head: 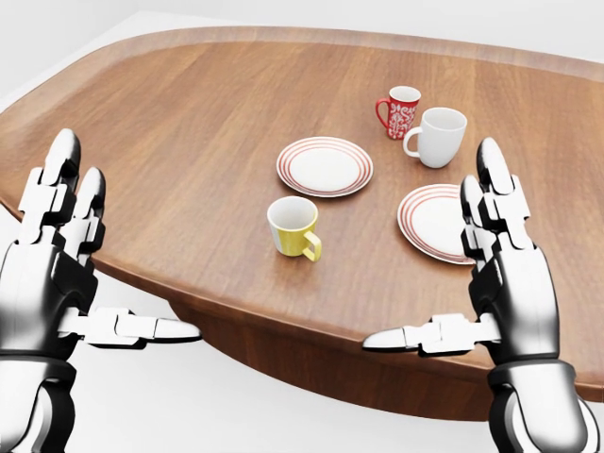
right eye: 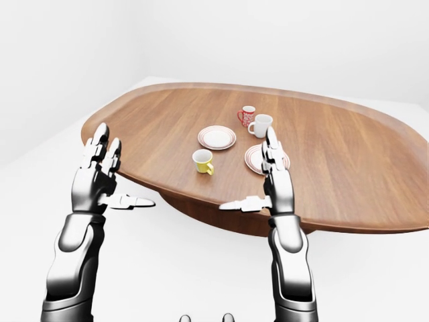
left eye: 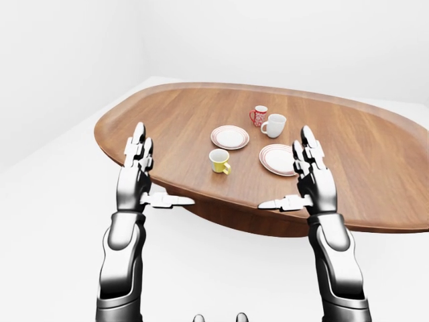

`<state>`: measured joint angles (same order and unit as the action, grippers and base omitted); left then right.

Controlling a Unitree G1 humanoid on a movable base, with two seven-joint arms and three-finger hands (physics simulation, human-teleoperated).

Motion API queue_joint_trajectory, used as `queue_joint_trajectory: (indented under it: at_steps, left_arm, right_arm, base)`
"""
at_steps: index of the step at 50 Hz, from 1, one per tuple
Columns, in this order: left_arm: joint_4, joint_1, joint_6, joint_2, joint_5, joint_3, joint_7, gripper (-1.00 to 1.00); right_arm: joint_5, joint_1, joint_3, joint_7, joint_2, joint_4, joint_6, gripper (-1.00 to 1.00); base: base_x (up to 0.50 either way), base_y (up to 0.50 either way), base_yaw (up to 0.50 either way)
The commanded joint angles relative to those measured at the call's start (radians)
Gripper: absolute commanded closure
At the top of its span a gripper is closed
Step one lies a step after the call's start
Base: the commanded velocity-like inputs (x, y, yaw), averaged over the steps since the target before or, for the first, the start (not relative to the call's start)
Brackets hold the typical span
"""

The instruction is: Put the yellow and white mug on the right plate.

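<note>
Both hands up at the table's near edge, nothing in either one! Left hand (head: 66, 255) low at the head view's left, fingers straight up and spread, thumb jutting inward. Right hand (head: 495, 274) mirrors it on the other side, fingers apart, thumb pointing left, palm empty. They look parked in a ready pose, short of everything on the table (head: 170, 142), which makes sense if the reach has not yet begun.

Now the target: yellow mug (head: 293, 226) stands upright on bare wood near the table's near edge, handle turned toward lower right in the head view. It sits between the hands, a little closer to the right one, touching nothing. Right plate (head: 436, 223) lies just beside the right hand's fingertips, partly hidden behind them. Left plate (head: 324, 166) sits just above the mug, empty too. Red mug (head: 399, 111) and white mug (head: 439, 137) stand together farther up.

My read: right hand is better placed, with mug and plate both on its side.
</note>
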<state>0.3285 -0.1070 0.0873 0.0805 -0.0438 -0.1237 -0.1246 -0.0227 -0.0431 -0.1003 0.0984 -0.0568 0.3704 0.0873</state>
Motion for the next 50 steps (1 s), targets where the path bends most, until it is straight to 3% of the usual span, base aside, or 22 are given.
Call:
queue_joint_trajectory:
  at_steps: [1, 6, 21, 31, 38, 39, 50]
  left_arm:
    - [0.01, -0.018, 0.0, 0.011, -0.011, -0.015, 0.003, -1.0]
    - [-0.008, -0.023, 0.0, 0.014, -0.013, -0.018, 0.005, -1.0]
    - [-0.021, -0.075, 0.0, 0.042, -0.041, -0.052, 0.016, -1.0]
    - [-0.012, -0.071, 0.0, 0.043, -0.04, -0.045, 0.018, -1.0]
    - [-0.002, -0.083, 0.0, 0.057, -0.035, -0.054, 0.01, -1.0]
    - [-0.034, -0.082, 0.0, 0.066, -0.033, -0.067, 0.0, -1.0]
    - [-0.028, -0.082, 0.0, 0.065, -0.026, -0.067, -0.008, -1.0]
  right_arm:
    - [0.005, -0.007, -0.007, 0.003, -0.004, 0.03, 0.0, -1.0]
    - [0.089, -0.001, -0.036, 0.025, 0.002, 0.097, 0.0, -1.0]
    - [0.107, -0.065, -0.061, 0.001, -0.033, 0.069, 0.0, -1.0]
    - [0.097, -0.078, -0.054, 0.002, -0.039, 0.047, 0.0, -1.0]
    - [0.09, -0.097, -0.055, -0.001, -0.044, 0.046, 0.0, -1.0]
    - [0.041, -0.082, 0.028, 0.02, -0.041, 0.03, 0.0, -1.0]
    - [0.009, -0.088, 0.021, 0.048, -0.017, 0.031, 0.0, -1.0]
  base:
    - [0.0, 0.0, 0.0]
    - [0.14, 0.04, 0.0]
    - [0.48, 0.15, 0.0]
    - [0.48, 0.15, 0.0]
    - [0.0, 0.0, 0.0]
    - [0.0, 0.0, 0.0]
    - [0.0, 0.0, 0.0]
